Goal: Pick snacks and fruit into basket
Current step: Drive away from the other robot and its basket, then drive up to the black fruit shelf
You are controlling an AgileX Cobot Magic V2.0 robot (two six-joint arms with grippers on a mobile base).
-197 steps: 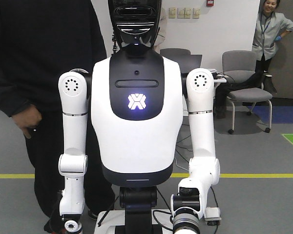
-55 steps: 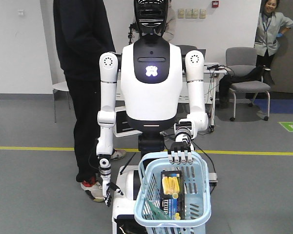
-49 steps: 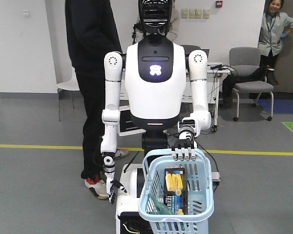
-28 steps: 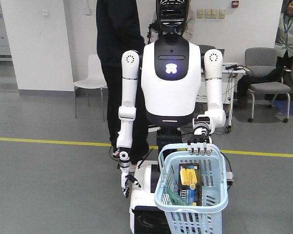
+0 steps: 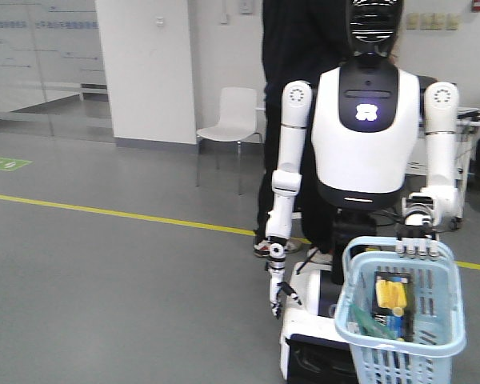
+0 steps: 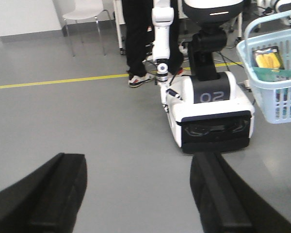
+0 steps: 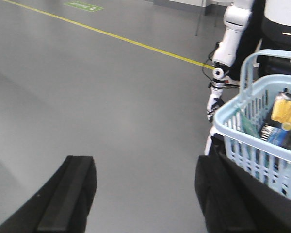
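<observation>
A light-blue plastic basket [image 5: 400, 308] hangs from the hand of a white humanoid robot [image 5: 368, 128] facing me. The same basket [image 6: 274, 73] shows at the right edge of the left wrist view, and the basket [image 7: 262, 141] also shows at the right of the right wrist view. In it lie a mint-green pouch [image 7: 246, 124] and a black pack with yellow pieces [image 5: 390, 294]. No fruit is in view. My left gripper [image 6: 138, 194] is open over bare grey floor. My right gripper [image 7: 145, 199] is open too, with nothing between its fingers.
The humanoid stands on a white wheeled base [image 6: 211, 109], with its other arm [image 5: 278, 208] hanging down. A person in black [image 5: 292, 48] stands behind it. A white chair [image 5: 228, 120] is by the wall, and a yellow floor line [image 5: 104, 212] crosses the grey floor.
The front view has swung left and drawn back. The humanoid and basket have shifted from the middle to the right of the frame, and a white chair and wall panel have come into view.
</observation>
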